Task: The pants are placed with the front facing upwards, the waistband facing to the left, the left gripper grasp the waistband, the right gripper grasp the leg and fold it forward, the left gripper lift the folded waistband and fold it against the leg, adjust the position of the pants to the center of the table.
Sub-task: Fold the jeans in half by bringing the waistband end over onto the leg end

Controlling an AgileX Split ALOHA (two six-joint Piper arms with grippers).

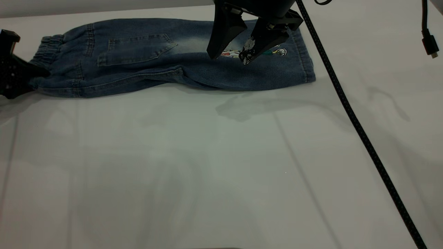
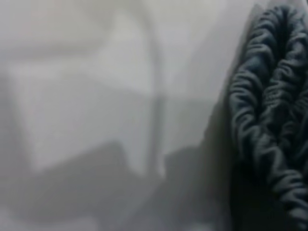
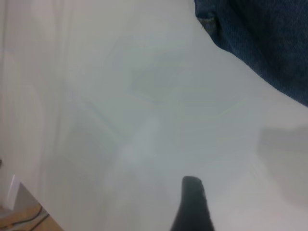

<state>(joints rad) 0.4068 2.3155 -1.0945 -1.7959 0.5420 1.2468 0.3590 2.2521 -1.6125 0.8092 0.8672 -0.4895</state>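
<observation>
The blue denim pants (image 1: 145, 58) lie folded lengthwise along the far part of the white table (image 1: 221, 166), back pocket up and hem to the right. Their ruched waistband (image 1: 46, 52) points left. My left gripper (image 1: 20, 74) sits at the table's left edge, its tip against the pants just below the waistband. The left wrist view shows the gathered waistband (image 2: 269, 110) very close. My right gripper (image 1: 231, 55) hangs open just above the leg, near a small printed figure (image 1: 278, 52), holding nothing. One fingertip (image 3: 192, 202) and the denim (image 3: 260, 43) appear in the right wrist view.
A braided black cable (image 1: 360, 128) runs diagonally from the right arm down to the near right corner. A black plug (image 1: 430, 43) dangles at the far right. The wide near half of the table is bare white surface.
</observation>
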